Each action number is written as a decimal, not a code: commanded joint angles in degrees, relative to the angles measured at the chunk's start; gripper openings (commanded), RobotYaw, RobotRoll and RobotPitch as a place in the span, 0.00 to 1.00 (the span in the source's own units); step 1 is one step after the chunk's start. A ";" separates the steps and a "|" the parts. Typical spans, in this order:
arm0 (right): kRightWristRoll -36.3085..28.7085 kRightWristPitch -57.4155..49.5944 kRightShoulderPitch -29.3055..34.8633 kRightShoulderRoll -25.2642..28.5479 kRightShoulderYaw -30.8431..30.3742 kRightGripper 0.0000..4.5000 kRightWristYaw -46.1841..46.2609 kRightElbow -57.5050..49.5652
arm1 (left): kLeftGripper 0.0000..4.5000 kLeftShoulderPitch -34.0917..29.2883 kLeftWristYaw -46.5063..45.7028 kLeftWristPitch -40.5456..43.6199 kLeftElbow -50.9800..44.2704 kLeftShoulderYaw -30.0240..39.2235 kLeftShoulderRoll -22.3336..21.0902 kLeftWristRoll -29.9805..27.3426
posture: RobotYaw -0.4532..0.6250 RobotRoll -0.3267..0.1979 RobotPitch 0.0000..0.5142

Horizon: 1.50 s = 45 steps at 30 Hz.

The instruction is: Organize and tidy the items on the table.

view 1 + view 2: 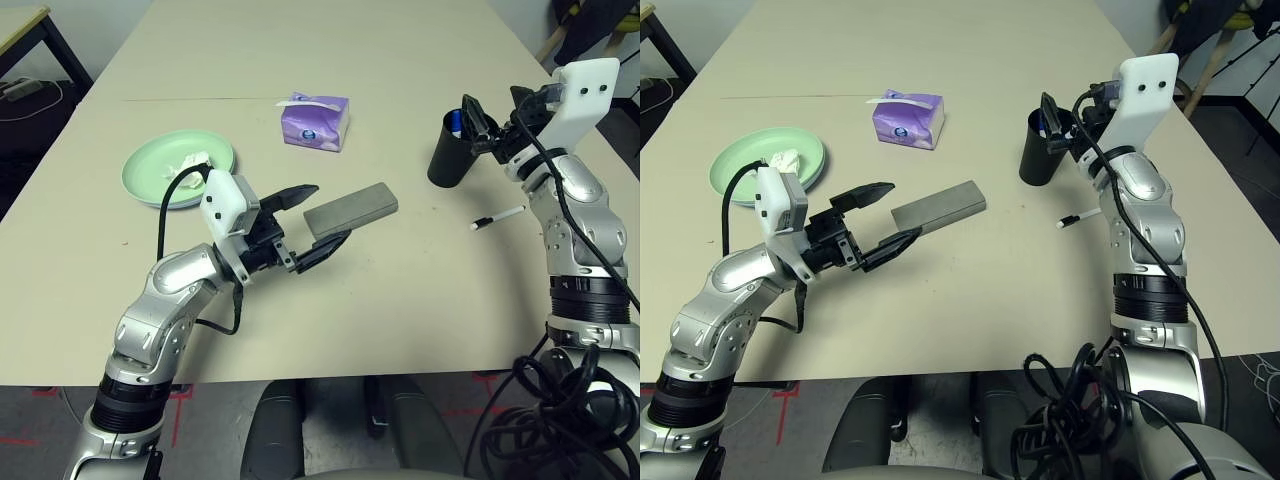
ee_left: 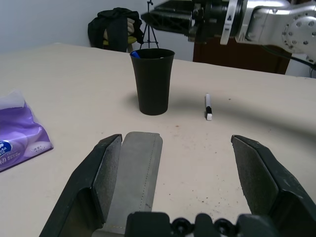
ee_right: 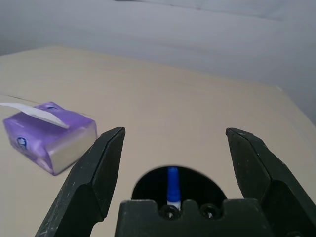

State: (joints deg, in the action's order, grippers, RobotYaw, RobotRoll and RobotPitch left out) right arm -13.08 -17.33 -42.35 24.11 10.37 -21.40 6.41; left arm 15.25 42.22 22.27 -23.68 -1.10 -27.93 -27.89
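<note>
The grey glasses case (image 1: 352,207) lies on the beige table (image 1: 400,300). My left gripper (image 1: 322,215) is open in the air short of its near end, and the case (image 2: 137,168) lies below, touching neither finger. My right gripper (image 1: 492,112) is open just above the upright black cup (image 1: 446,155). From the right wrist view I look down between the fingers into the cup (image 3: 192,185), where a blue pen (image 3: 172,186) stands. A thin white pen (image 1: 497,217) lies on the table next to the cup. The crumpled tissue (image 1: 190,160) sits on the pale green plate (image 1: 145,172).
A purple tissue box (image 1: 316,120) stands at mid-table behind the case. A small dark-legged side table (image 1: 20,25) stands off the far left corner. Chair legs and dark objects stand beyond the table's right edge (image 1: 560,30).
</note>
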 commanded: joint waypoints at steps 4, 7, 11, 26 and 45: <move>-5.18 -2.23 -6.13 3.19 -2.11 1.00 -11.57 -1.46 | 1.00 -0.05 0.58 -0.51 0.49 -0.44 -0.41 0.55 | 0.44 0.62 0.30; -7.70 -6.50 -7.97 5.33 -3.71 1.00 -16.93 -3.39 | 1.00 0.15 0.40 -0.65 0.63 -0.20 -0.37 0.58 | 0.45 0.62 0.30; -9.65 -10.24 -8.68 7.87 -5.36 1.00 -22.05 -4.90 | 1.00 0.39 -0.32 -0.34 0.44 0.29 0.00 0.23 | 0.46 0.62 0.30; -6.11 -15.90 -6.93 19.92 -17.50 1.00 -42.82 -1.88 | 1.00 1.16 -3.20 1.24 -1.02 2.32 0.58 -1.17 | 0.50 0.62 0.28; 22.65 10.95 -19.92 23.99 -41.59 1.00 -68.85 29.75 | 1.00 -0.05 -4.77 2.47 -3.04 2.96 0.24 -1.56 | 0.53 0.62 0.31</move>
State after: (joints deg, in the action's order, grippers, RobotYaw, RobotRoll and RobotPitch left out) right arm 7.06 -9.90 -61.45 48.28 -29.58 -88.54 34.01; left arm 15.90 37.85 24.19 -25.06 1.62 -27.42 -28.99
